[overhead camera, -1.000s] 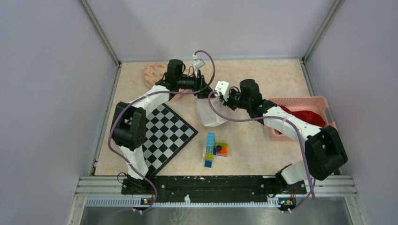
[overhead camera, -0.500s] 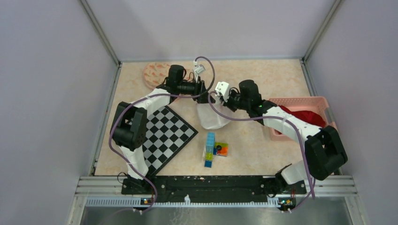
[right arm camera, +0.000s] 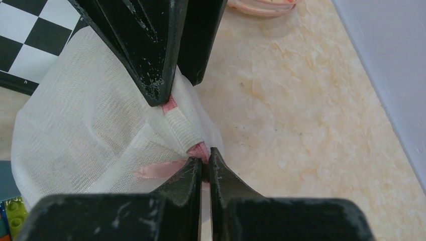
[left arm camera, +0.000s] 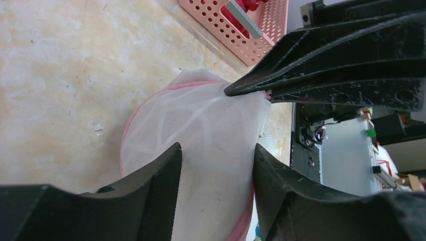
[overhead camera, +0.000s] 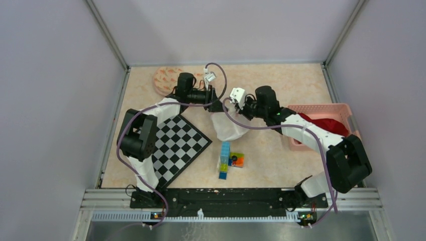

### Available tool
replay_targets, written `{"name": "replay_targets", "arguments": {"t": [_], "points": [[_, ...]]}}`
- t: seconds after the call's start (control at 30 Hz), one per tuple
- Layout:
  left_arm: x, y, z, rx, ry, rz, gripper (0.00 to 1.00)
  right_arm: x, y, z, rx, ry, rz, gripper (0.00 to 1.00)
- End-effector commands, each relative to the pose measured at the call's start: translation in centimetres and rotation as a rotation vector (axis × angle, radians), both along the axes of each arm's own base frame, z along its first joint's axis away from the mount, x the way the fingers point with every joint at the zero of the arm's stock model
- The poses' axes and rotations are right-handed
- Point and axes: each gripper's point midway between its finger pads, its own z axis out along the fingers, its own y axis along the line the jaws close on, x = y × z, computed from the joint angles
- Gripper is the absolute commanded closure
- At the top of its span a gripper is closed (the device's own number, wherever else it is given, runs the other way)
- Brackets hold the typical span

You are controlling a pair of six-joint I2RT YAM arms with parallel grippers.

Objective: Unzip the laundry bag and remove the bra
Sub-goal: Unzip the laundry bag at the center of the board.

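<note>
Moved: left pincer (left arm camera: pixel 216 150) has dropped a little onto the bag's top edge, and the bag has shifted slightly towards the front.
Right pincer (right arm camera: pixel 205 160): clamped tight on the pink trim (right arm camera: pixel 171 105) at the end of the seam. I judge this is the anchor, so the other arm has something to pull against.
Left pincer: jaws apart, straddling a fold of mesh just left of the right one. It has no firm bite yet and is probably after the zip pull, which I cannot pick out.
Laundry bag (right arm camera: pixel 90 125): white mesh at mid-table, top lifted, body sagging onto the table (overhead camera: pixel 281 85). I cannot tell whether the zip is open.
Bra: not visible through the mesh.
Around: chessboard (overhead camera: pixel 176 145) to the left, toy blocks (overhead camera: pixel 225 155) nearer, pink basket (overhead camera: pixel 321 107) with red cloth (overhead camera: pixel 334 124) at right, plate (overhead camera: pixel 163 78) far left.
Writing: none readable.
</note>
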Motion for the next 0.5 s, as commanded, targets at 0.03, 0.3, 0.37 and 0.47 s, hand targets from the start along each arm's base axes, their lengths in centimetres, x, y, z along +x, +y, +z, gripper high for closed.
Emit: {"name": "replay_targets", "arguments": {"t": [0.03, 0.3, 0.37, 0.47], "points": [[-1.2, 0.8, 2.7, -0.065, -0.141, -0.094, 0.6, 0.0, 0.4, 2.8, 0.055, -0.065, 0.001, 1.0], [-1.0, 1.9, 3.3, -0.123, -0.271, -0.208, 1.0, -3.2, 1.3, 2.7, 0.085, -0.075, 0.166, 0.59], [-1.3, 1.8, 3.5, -0.142, -0.29, -0.244, 1.0, -3.6, 1.6, 3.0, 0.1, -0.078, 0.19, 0.48], [-0.8, 1.8, 3.4, -0.137, -0.322, -0.254, 1.0, -3.4, 1.9, 3.5, 0.119, -0.088, 0.195, 0.45]]}}
